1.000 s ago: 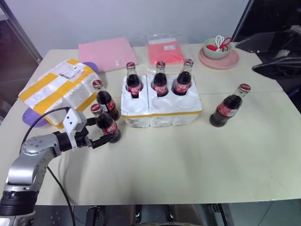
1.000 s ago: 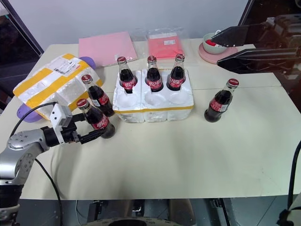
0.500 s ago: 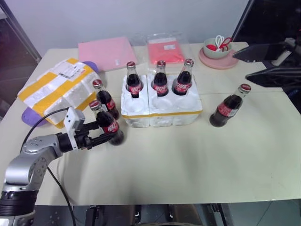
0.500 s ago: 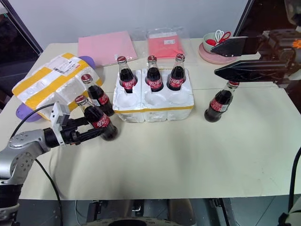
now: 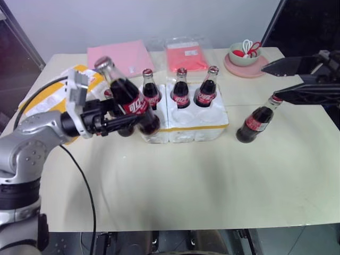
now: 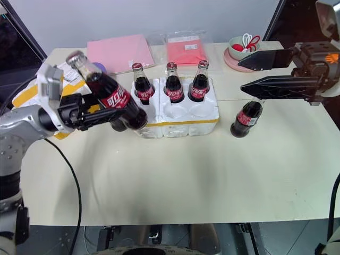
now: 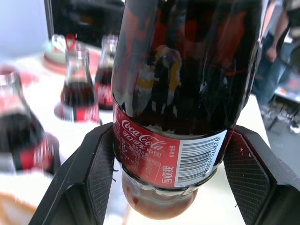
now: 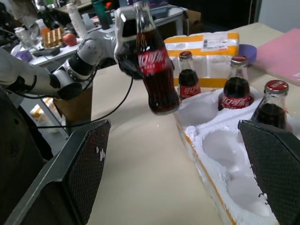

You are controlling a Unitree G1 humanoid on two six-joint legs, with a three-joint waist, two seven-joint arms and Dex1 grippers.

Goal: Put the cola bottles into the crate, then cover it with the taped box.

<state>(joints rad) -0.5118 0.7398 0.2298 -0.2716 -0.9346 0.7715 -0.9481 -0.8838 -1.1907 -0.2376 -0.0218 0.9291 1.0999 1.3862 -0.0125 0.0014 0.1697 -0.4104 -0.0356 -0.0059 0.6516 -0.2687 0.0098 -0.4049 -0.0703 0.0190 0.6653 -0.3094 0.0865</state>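
Left eye view shows the left gripper pinching a dark glass cola bottle by its red label, tilted and clear of the table, probably so it can reach an empty front well of the white styrofoam crate. The right gripper, spread wide and empty, hangs above another bottle, likely its next pick.

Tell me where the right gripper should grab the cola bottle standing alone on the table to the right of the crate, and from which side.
Probably around the labelled body of the lone cola bottle, coming in level from the robot's right. It stands upright on bare table, apart from the crate, so that side is free. The open right gripper hovers just above it.
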